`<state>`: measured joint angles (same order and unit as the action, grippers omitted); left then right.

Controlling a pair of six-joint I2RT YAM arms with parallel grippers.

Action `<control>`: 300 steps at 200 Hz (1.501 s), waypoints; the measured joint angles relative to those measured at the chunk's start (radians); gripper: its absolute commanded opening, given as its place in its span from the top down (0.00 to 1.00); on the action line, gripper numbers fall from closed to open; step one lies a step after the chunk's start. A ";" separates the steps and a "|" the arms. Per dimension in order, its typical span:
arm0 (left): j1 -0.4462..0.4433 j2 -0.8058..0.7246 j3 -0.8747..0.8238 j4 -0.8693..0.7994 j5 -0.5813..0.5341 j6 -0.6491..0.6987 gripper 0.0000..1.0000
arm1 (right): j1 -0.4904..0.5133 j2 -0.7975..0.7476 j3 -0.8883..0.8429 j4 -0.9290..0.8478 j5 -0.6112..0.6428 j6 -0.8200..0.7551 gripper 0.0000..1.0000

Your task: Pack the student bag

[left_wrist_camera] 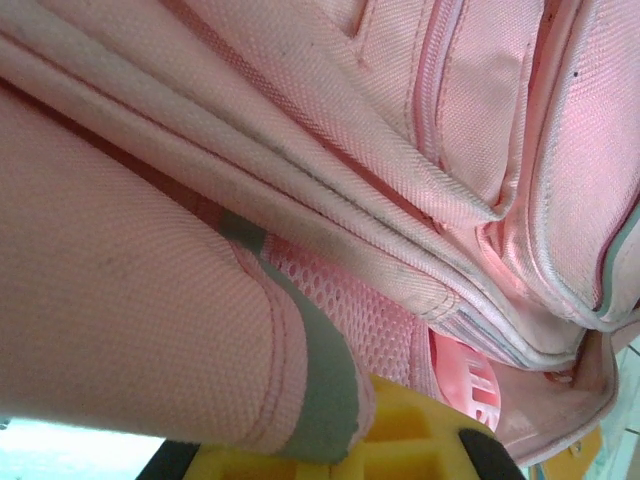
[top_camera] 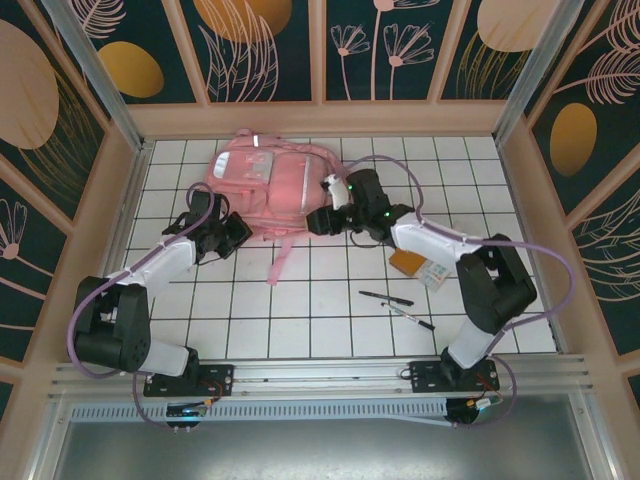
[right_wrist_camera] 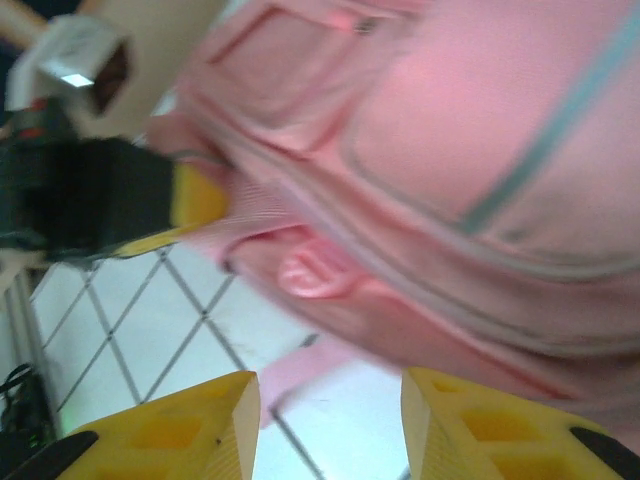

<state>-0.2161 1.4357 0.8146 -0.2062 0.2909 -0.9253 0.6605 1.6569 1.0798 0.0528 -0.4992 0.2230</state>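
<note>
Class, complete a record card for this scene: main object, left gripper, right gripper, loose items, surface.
Main object: student bag, pink, lying at the table's far side
Left gripper: shut on fabric at the bag's left edge
Right gripper: open, at the bag's right edge, holding nothing
Loose items: two pens, a flat orange-and-white item, right of centre
Surface: white gridded table
</note>
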 measured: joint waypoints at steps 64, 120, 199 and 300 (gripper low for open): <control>0.000 0.000 -0.002 0.008 0.073 -0.045 1.00 | 0.110 0.152 -0.013 0.156 0.004 0.151 0.52; 0.000 -0.018 -0.021 0.040 0.100 -0.090 1.00 | 0.111 0.259 0.033 0.233 0.002 0.187 0.50; 0.001 -0.021 -0.021 0.046 0.105 -0.098 1.00 | 0.127 0.313 0.037 0.303 0.039 0.029 0.51; 0.005 -0.021 -0.021 0.045 0.121 -0.098 1.00 | 0.158 0.315 -0.129 0.597 0.160 -0.377 0.65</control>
<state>-0.2108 1.4143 0.7937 -0.1612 0.4118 -1.0229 0.8188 1.9720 0.9512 0.6502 -0.3393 -0.1539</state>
